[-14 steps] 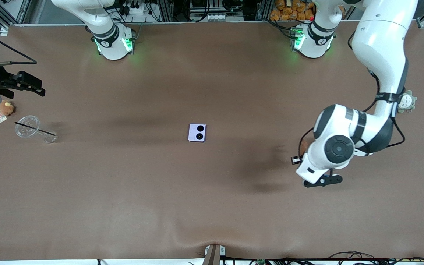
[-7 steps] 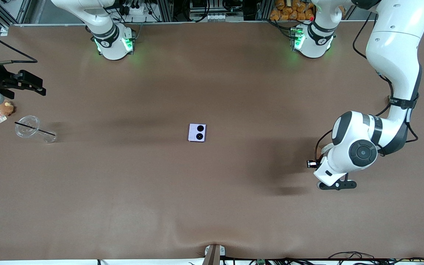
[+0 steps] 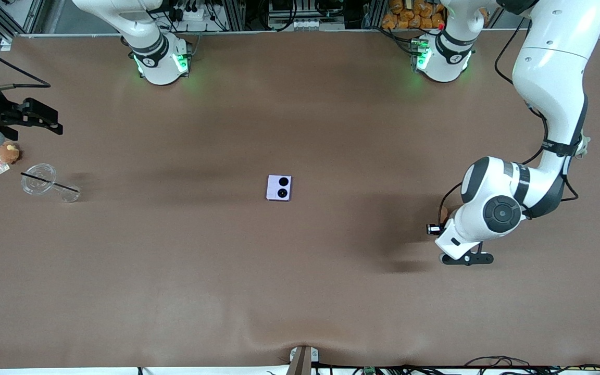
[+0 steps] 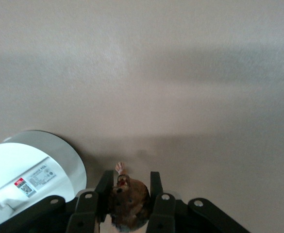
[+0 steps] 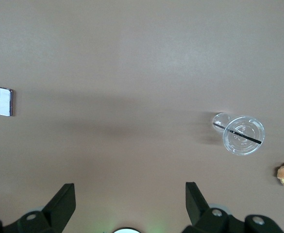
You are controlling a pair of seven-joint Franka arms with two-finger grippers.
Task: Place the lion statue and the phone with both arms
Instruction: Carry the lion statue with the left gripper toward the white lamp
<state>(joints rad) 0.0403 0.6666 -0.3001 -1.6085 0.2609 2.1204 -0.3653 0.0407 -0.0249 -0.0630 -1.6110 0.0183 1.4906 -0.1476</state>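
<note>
Item 1, lion statue [image 4: 128, 204]: a small reddish-brown figurine. It is clamped between the fingers [image 4: 104, 187] of my left gripper [image 4: 128, 190], with a pale tip poking out past the fingertips. In the front view the wrist hides it. The left gripper hangs over bare table [image 3: 331, 291] toward the left arm's end. I judge the statue light, rigid and a little slick. Its lumpy shape means a pinch across the thickest part of the body is safest. The thin end could twist out or snap under pressure.

Item 2, phone [image 3: 278, 187]: pale lavender, folded almost square, with two black camera circles facing up. It lies flat near the middle of the table, well apart from both grippers. I expect it to be stiff, smooth-sided and fairly dense for its size. Because it sits so low, the fingers must come down along two opposite edges, not onto the glass face.

Item 3, right gripper [image 5: 130, 204]: fingers spread wide with nothing between them. It waits over the right arm's end of the table.

Item 4, bystanders near that end: a clear plastic cup [image 3: 39, 178] with a black straw [image 3: 49, 182] across it, and a small orange-brown plush [image 3: 7, 152] with a tag. A grey-green and white plush [image 3: 584, 146] peeks from under the left arm.
</note>
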